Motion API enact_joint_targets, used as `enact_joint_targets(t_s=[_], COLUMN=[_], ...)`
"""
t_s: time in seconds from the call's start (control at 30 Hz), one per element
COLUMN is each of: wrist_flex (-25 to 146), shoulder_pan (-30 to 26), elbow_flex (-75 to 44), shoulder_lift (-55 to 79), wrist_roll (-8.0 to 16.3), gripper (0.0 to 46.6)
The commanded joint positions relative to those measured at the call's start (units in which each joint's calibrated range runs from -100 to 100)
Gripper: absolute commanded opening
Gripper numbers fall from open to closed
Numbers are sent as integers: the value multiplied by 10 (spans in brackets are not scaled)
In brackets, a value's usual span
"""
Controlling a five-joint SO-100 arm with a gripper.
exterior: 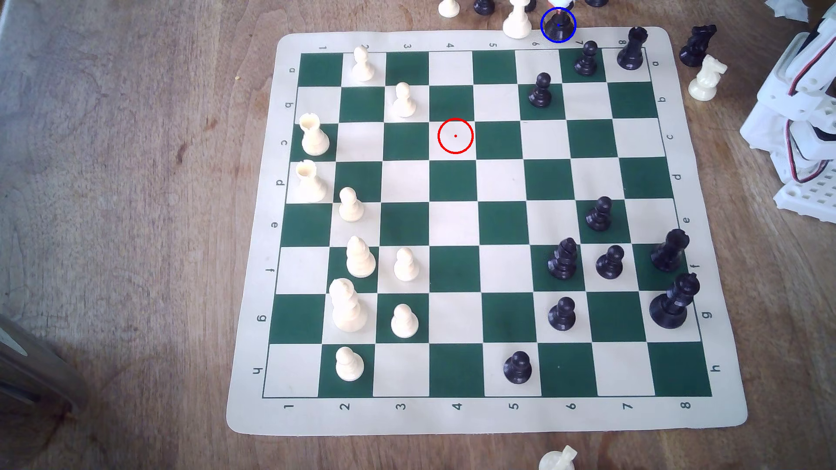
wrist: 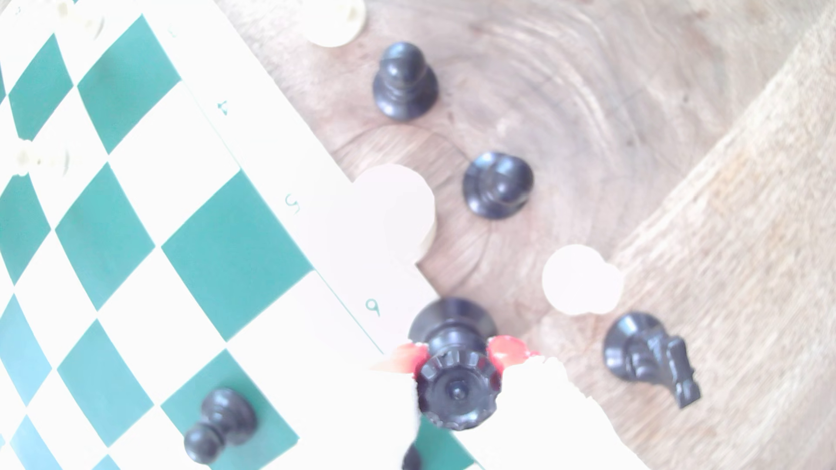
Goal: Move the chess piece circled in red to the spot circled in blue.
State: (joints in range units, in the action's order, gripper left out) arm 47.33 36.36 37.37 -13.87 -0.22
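The black queen (exterior: 558,28) stands upright on the wood just beyond the mat's far edge, inside the blue circle (exterior: 545,20), and its base covers most of that spot. In the wrist view its notched coronet (wrist: 457,393) sits between my red-tipped fingers (wrist: 509,352). My gripper (wrist: 457,357) is shut on the queen's neck, with the base resting on the table beside the mat edge. At the exterior view's top edge a sliver of the gripper (exterior: 563,3) shows above the queen. The red circle (exterior: 455,135) rings a bare white square of the board.
A tall white piece (exterior: 517,22) stands close on the queen's left in the exterior view, with more captured pieces along the top edge. Black pawns (wrist: 405,81) and a black knight (wrist: 651,357) stand on the wood nearby. The arm's white base (exterior: 805,113) is at the right.
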Motion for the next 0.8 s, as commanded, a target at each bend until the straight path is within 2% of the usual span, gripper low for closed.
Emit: enact_joint_targets(t_s=[0.0,0.1,0.13,0.17,0.33,0.6,0.7,0.73,0.77], wrist_flex=[-12,-13,-21,-30,-40,-40,-36,-31,-29], shoulder_pan=[2,1,2,2,7,11,17,20,22], elbow_flex=[-8,-7,-1,4,16,16,16,16,16], shoulder_lift=[-40,-40,-43,-46,-58,-97,-117,-133,-144], wrist_roll=[-3,-4,-4,-4,-6,-13,-17,-20,-20], gripper=[139,209,265,277,317,334,325,226,165])
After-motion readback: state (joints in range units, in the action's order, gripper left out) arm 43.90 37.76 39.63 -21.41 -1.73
